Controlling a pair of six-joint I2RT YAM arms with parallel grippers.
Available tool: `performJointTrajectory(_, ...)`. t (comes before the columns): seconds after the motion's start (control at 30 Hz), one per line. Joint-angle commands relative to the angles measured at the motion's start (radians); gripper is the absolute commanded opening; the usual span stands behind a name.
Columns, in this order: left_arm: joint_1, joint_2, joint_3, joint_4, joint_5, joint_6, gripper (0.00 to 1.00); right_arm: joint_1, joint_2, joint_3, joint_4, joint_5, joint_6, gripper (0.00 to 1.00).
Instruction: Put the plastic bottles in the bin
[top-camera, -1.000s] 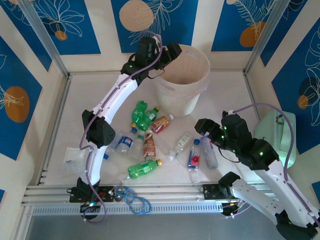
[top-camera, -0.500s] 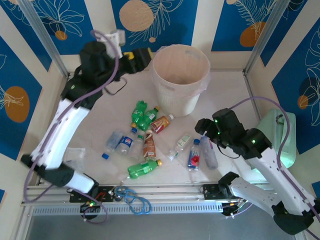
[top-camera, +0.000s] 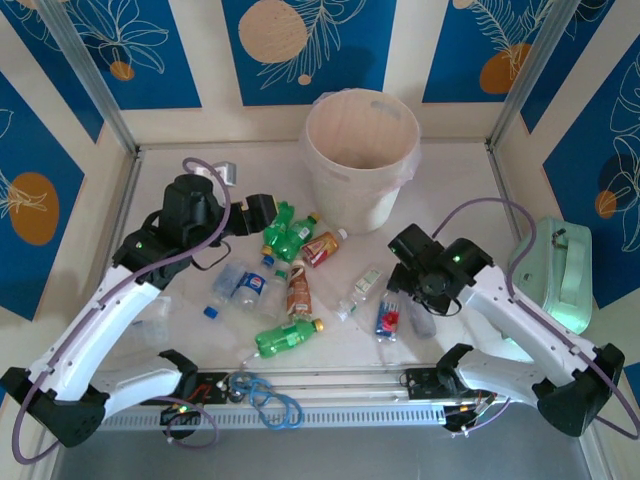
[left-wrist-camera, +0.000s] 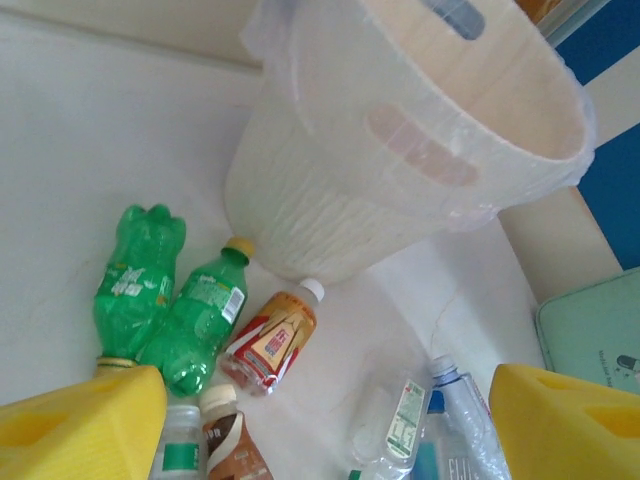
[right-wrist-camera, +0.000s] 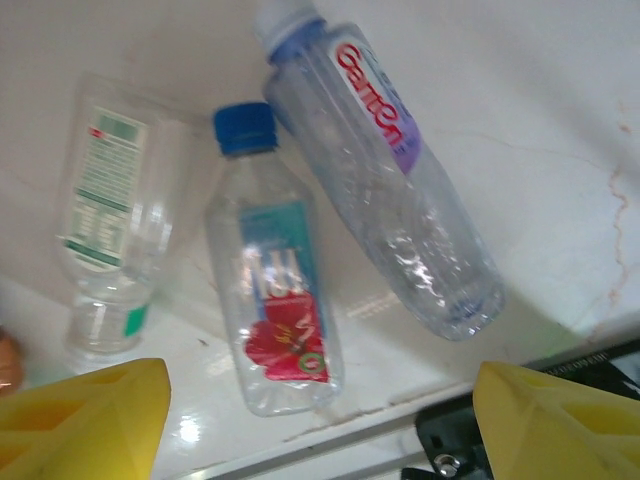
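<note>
The bin (top-camera: 360, 160) stands upright at the back centre, pale and open-topped; in the left wrist view its ribbed wall (left-wrist-camera: 330, 200) has a handle slot. Several plastic bottles lie on the table in front: two green ones (top-camera: 283, 230), an amber one (top-camera: 322, 247), a blue-labelled one (top-camera: 250, 285). My left gripper (top-camera: 262, 215) hovers open beside the green bottles (left-wrist-camera: 140, 275), with nothing between its yellow fingers (left-wrist-camera: 80, 425). My right gripper (top-camera: 405, 270) is open above a blue-capped bottle (right-wrist-camera: 275, 300) and a clear bottle (right-wrist-camera: 385, 190).
A mint-green case (top-camera: 560, 275) sits at the right edge. A blue cable (top-camera: 265, 395) lies on the front rail. A brown bottle (top-camera: 297, 290), another green one (top-camera: 285, 337) and a clear green-labelled one (right-wrist-camera: 110, 230) lie mid-table. Aluminium posts frame the walls.
The left arm has swung away from the bin's rim, back and down to the green bottles. The right gripper has moved down over the clear bottles.
</note>
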Motion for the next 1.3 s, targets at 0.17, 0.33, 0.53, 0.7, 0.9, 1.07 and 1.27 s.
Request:
performJointTrajectory(0.17, 0.01, 0.003, -0.022, 0.025, 0.011, -0.064, 0.82, -0.162, 0.026, -0.133, 0.006, -0.082, 0.014, 0.82)
performJointTrajectory(0.33, 0.01, 0.007, -0.03, 0.027, 0.024, -0.072, 0.82, -0.239, 0.059, -0.161, 0.09, -0.13, -0.063, 0.86)
performJointTrajectory(0.53, 0.01, 0.003, -0.043, 0.026, 0.029, -0.087, 0.81, -0.3, 0.134, -0.177, 0.167, -0.155, -0.128, 0.88)
performJointTrajectory(0.7, 0.012, -0.005, -0.057, 0.029, 0.039, -0.108, 0.81, -0.335, 0.212, -0.186, 0.229, -0.171, -0.163, 0.89)
performJointTrajectory(0.9, 0.012, -0.003, -0.057, 0.031, 0.048, -0.113, 0.81, -0.386, 0.299, -0.176, 0.27, -0.169, -0.191, 0.89)
performJointTrajectory(1.07, 0.013, 0.001, -0.057, 0.032, 0.049, -0.11, 0.81, -0.439, 0.319, -0.191, 0.294, -0.184, -0.211, 0.89)
performJointTrajectory(1.27, 0.014, 0.007, -0.066, 0.036, 0.056, -0.115, 0.81, -0.453, 0.369, -0.195, 0.318, -0.177, -0.238, 0.84)
